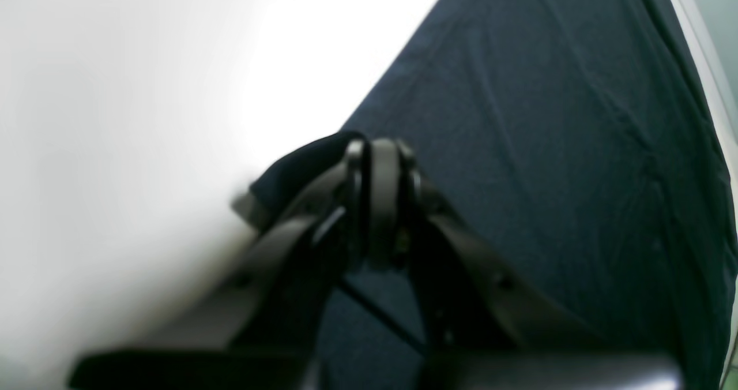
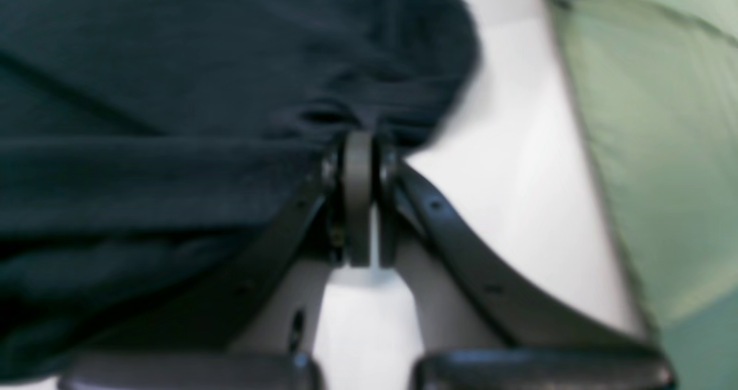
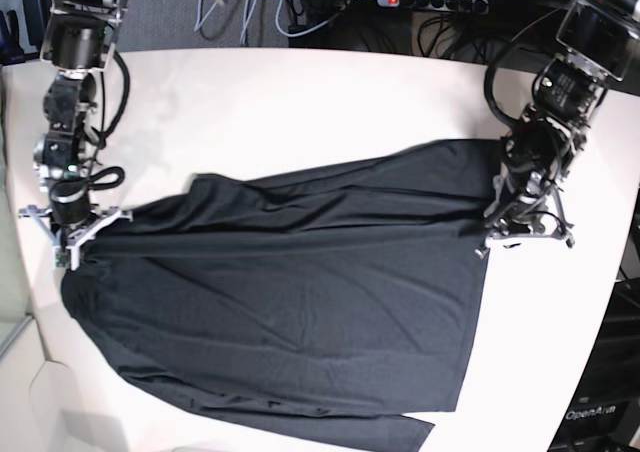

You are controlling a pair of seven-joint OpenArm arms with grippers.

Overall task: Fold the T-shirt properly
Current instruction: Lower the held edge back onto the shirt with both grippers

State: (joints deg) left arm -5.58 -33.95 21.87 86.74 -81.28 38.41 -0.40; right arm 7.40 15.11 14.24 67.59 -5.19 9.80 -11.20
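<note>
**Two pincers clamped on one shirt**

Both are shut on cloth. At the left of the base view the right pincer (image 3: 68, 257) grips the shirt (image 3: 290, 322), which lies spread over the bench (image 3: 300, 102); opposite, the left pincer (image 3: 487, 242) pinches its other edge. The fold looks barely begun; next, the left should let go and close again while the right keeps hold. "OpenArm" shows lower right.

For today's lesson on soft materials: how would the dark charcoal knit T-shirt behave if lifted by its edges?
The dark charcoal knit T-shirt would likely sag floppily, since it lies rippled on the white table. Pinched by the left gripper and right gripper, it probably drapes between them.
</note>
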